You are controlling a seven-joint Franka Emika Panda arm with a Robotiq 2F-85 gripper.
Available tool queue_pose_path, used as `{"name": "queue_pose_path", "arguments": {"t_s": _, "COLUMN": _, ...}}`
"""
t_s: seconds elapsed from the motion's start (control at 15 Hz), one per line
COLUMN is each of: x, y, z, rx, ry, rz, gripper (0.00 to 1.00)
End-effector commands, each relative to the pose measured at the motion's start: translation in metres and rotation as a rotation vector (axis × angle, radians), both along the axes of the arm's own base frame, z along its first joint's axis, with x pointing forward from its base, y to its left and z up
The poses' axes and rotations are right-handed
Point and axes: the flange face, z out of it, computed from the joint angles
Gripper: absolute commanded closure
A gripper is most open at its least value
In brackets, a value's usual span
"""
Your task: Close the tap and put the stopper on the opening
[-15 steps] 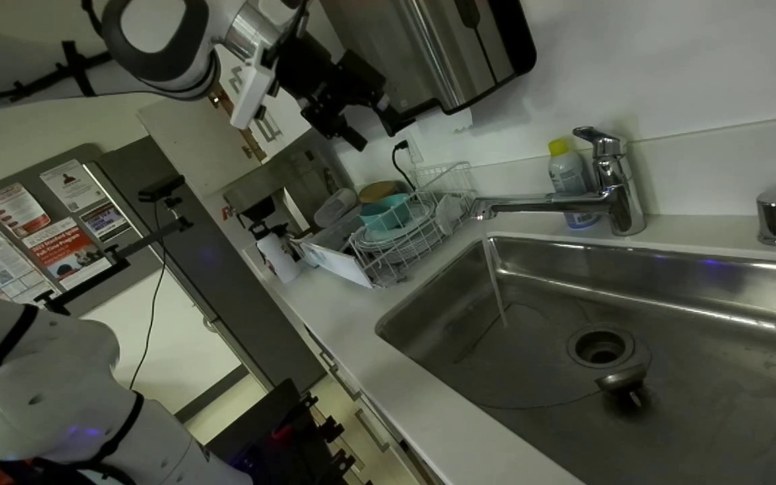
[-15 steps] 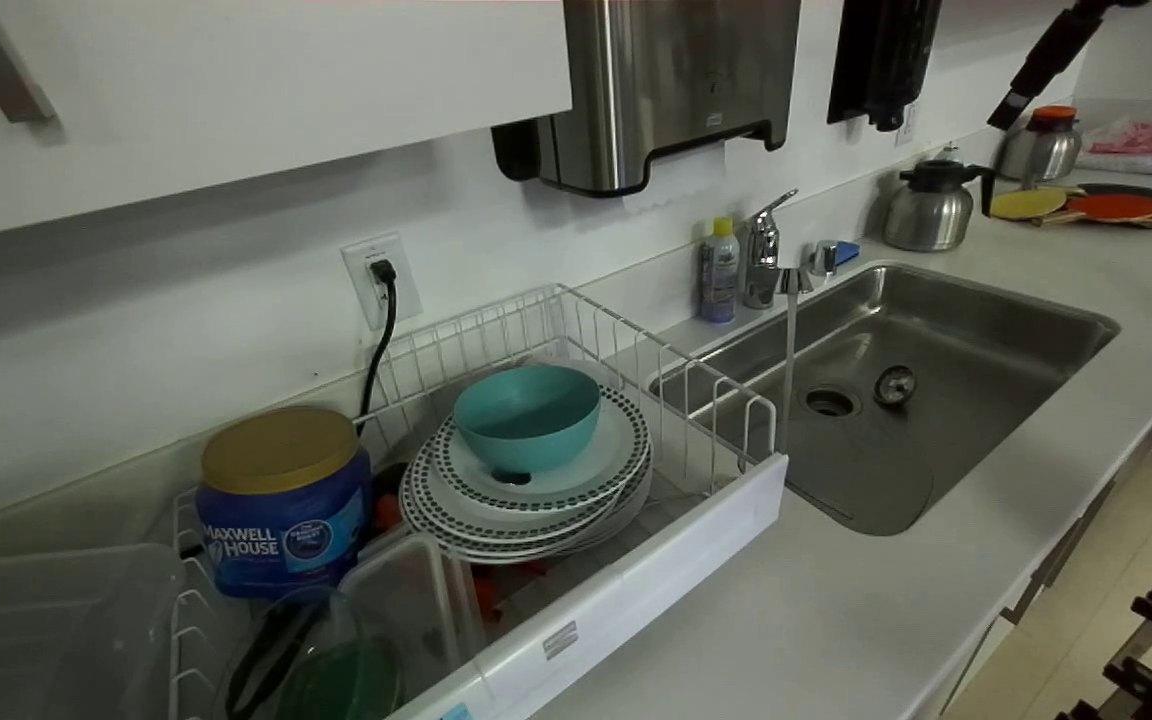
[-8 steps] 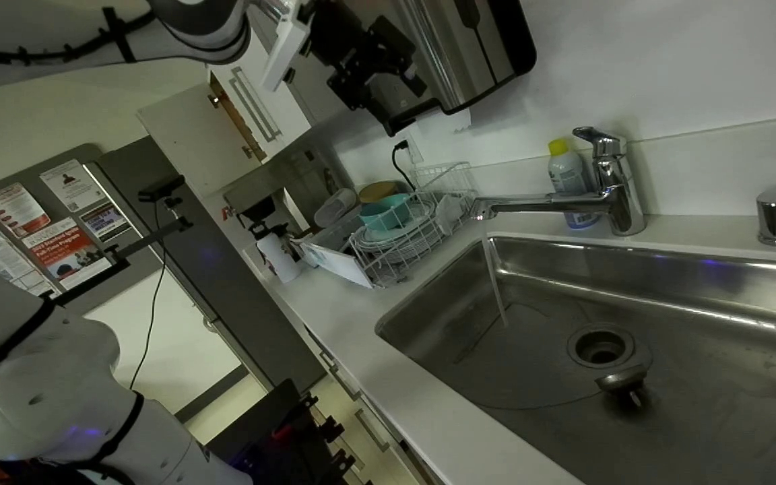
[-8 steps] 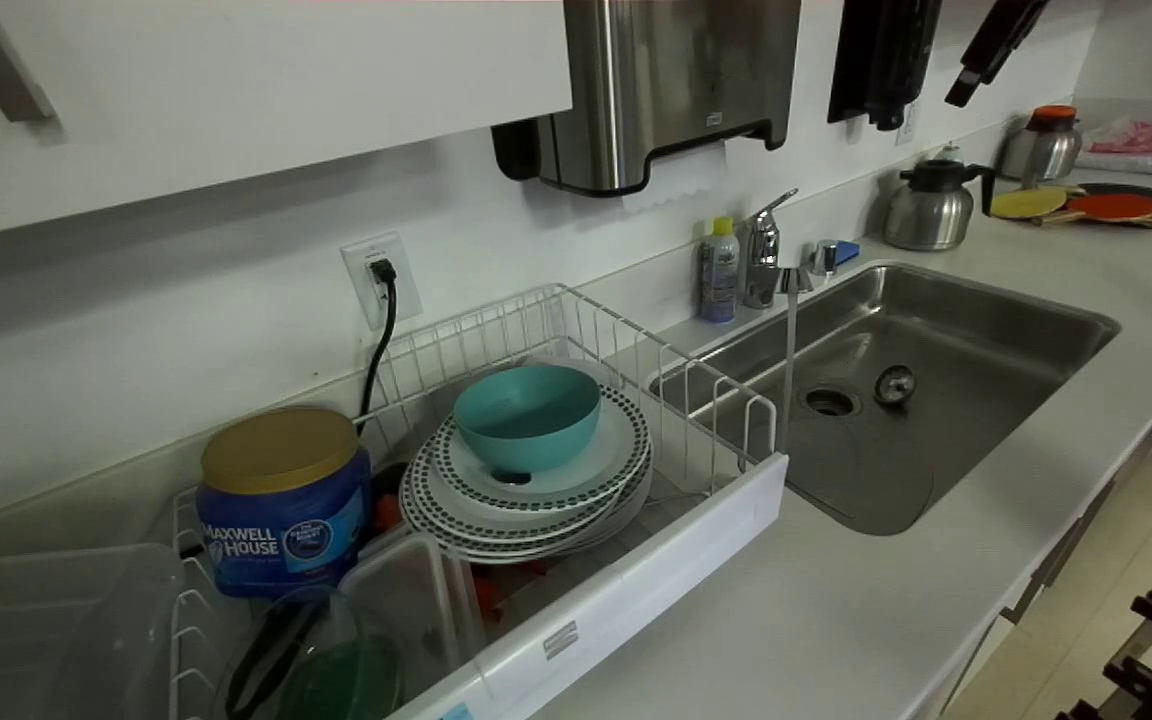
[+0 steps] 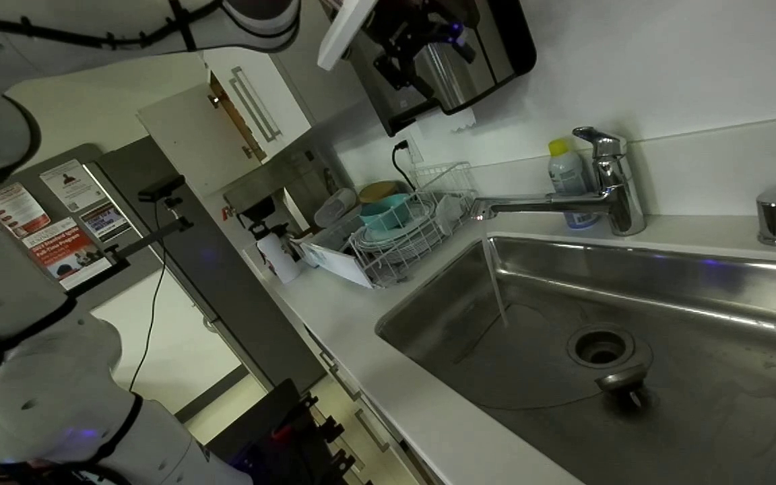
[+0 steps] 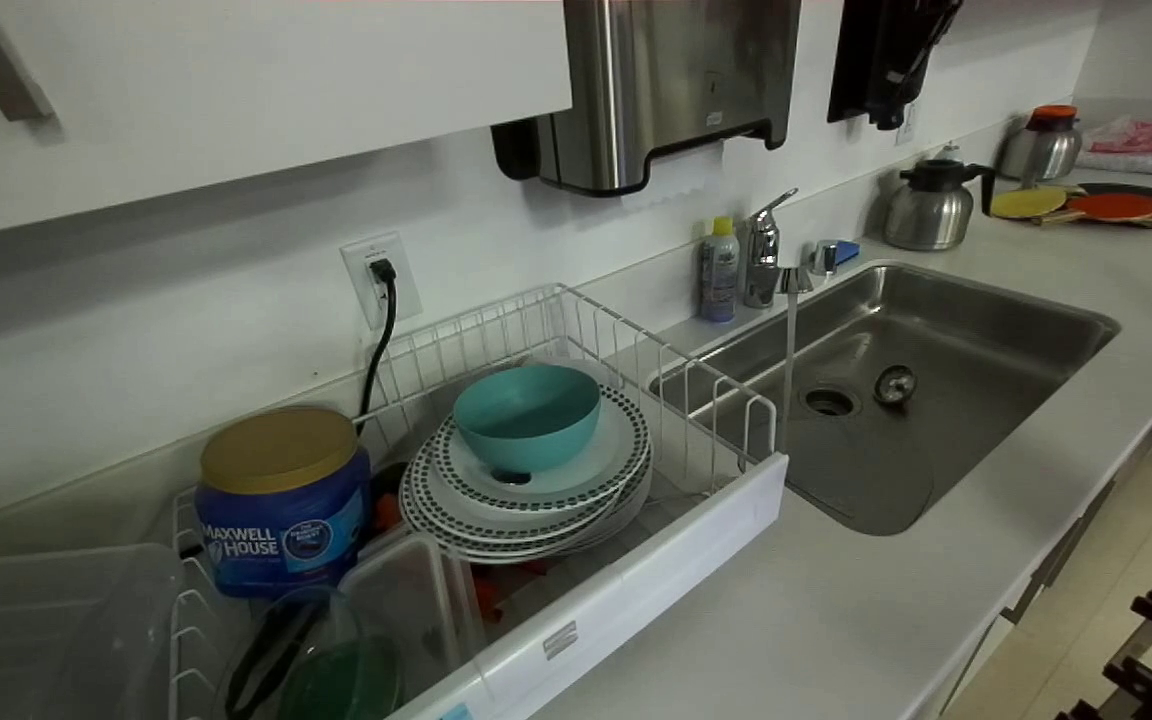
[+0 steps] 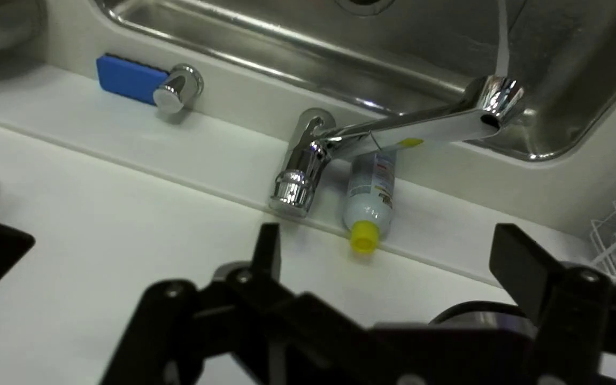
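In an exterior view the arm (image 5: 105, 13) reaches in high, free air between its spread gripper (image 5: 444, 70) and the faucet (image 5: 609, 199). In an exterior view the stopper (image 6: 895, 386) lies tilted beside the drain opening (image 6: 830, 401). In the wrist view the faucet's long spout (image 7: 420, 128) slants up rightward over the basin (image 7: 431, 37) edge.

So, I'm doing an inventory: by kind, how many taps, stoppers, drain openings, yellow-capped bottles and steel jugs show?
Tap: 1
Stopper: 1
Drain opening: 1
Yellow-capped bottle: 1
Steel jugs: 2
Total: 6
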Motion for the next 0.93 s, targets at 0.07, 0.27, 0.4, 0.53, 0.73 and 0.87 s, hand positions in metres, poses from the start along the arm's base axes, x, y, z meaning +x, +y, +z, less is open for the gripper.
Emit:
{"name": "queue_pose_path", "arguments": {"t_s": 0.07, "x": 0.039, "y": -0.015, "z": -0.036, "rx": 0.003, "ry": -0.099, "rz": 0.038, "gripper": 0.0}}
{"name": "queue_pose_path", "arguments": {"t_s": 0.27, "x": 0.035, "y": -0.012, "z": -0.048, "rx": 0.018, "ry": -0.075, "rz": 0.019, "gripper": 0.0}}
{"name": "queue_pose_path", "arguments": {"t_s": 0.4, "x": 0.041, "y": -0.015, "z": -0.056, "rx": 0.021, "ry": -0.072, "rz": 0.014, "gripper": 0.0}}
{"name": "queue_pose_path", "arguments": {"t_s": 0.53, "x": 0.042, "y": -0.014, "z": -0.054, "rx": 0.021, "ry": -0.078, "rz": 0.014, "gripper": 0.0}}
{"name": "queue_pose_path", "arguments": {"t_s": 0.73, "x": 0.061, "y": -0.021, "z": -0.06, "rx": 0.048, "ry": -0.08, "rz": -0.007, "gripper": 0.0}}
{"name": "queue_pose_path", "arguments": {"t_s": 0.87, "x": 0.073, "y": -0.027, "z": -0.068, "rx": 0.064, "ry": -0.065, "rz": -0.012, "gripper": 0.0}}
